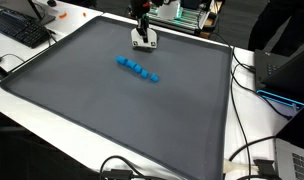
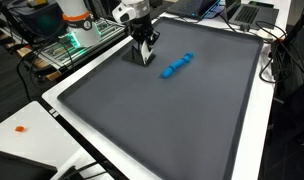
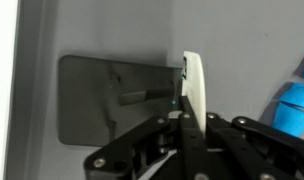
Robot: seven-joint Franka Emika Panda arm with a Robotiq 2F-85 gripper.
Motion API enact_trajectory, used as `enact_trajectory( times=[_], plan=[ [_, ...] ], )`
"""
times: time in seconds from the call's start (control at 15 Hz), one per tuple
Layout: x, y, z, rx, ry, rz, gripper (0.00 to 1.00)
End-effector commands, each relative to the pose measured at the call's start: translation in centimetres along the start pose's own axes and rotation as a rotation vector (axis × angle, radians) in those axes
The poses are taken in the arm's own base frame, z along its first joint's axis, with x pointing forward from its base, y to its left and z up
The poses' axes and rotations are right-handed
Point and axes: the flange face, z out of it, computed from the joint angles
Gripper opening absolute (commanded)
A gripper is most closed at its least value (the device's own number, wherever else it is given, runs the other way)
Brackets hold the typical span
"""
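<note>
My gripper stands low over the far edge of the dark grey mat, also in the other exterior view. In the wrist view its jaws are shut on a thin white flat piece that stands up between the fingers. A row of several small blue blocks lies on the mat a short way in front of the gripper, and shows in the other exterior view. One blue end shows at the right edge of the wrist view. The gripper does not touch the blocks.
The mat lies on a white table. A keyboard sits off the mat at one corner. Cables run along the table's side. A laptop and lab gear stand behind the mat.
</note>
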Motion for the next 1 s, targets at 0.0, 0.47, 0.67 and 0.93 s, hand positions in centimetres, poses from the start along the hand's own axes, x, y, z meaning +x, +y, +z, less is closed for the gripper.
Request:
enact_trajectory(
  times=[0.0, 0.47, 0.67, 0.93],
  plan=[
    [0.44, 0.42, 0.6, 0.013, 0.011, 0.034, 0.01],
    [0.77, 0.28, 0.95, 0.025, 0.027, 0.053, 0.01],
    [0.79, 0.29, 1.17, 0.021, 0.023, 0.066, 0.01],
    [0.87, 0.33, 1.3, 0.016, 0.025, 0.084, 0.01]
  ],
)
